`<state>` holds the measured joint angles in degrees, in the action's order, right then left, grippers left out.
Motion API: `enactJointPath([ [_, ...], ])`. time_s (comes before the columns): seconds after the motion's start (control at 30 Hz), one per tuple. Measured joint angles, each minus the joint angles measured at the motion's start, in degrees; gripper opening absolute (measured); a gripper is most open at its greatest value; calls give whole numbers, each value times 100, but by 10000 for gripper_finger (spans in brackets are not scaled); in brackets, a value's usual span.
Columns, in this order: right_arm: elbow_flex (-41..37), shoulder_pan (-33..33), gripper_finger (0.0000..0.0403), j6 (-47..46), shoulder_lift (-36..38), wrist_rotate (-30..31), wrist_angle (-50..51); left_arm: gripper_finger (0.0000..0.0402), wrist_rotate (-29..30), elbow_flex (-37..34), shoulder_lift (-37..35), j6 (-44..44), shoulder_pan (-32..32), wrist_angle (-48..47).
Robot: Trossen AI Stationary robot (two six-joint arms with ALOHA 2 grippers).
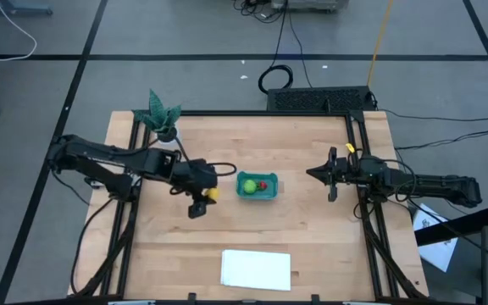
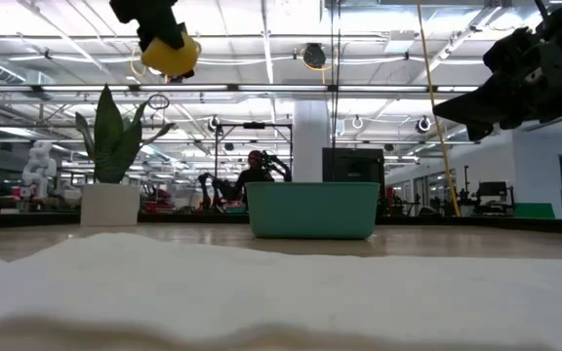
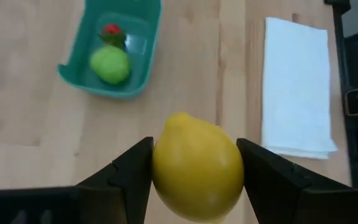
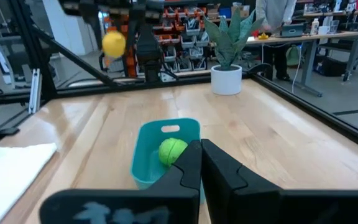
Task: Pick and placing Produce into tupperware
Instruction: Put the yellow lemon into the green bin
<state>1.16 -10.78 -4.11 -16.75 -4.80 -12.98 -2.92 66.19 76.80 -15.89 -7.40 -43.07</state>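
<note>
Left end effector is raised above the tabletop, just to the left of the teal tub in the overhead view — its two fingers clamp the yellow lemon from either side. In the low view the lemon hangs high in the air, well clear of the wood surface. The tub sits near the middle of the tabletop with the lime-green ball and the smaller red piece already inside it, side by side and close together. Right end effector waits at the right side of the tabletop, pointing toward the tub but apart from it — its fingers are pressed together with nothing between them. A white sheet lies flat near the front edge. A potted plant stands at the back left corner. In the room beyond, a person shows far off behind the tub.
</note>
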Motion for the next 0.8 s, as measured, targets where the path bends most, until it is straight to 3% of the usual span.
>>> enactJointPath([
  [0.5,1,0,0,-39,-5,9,58,214,153,0,-781,1688,559,367],
  [0.8,-1,0,0,4,-5,22,40,214,-192,0,-1258,1864,1555,384],
])
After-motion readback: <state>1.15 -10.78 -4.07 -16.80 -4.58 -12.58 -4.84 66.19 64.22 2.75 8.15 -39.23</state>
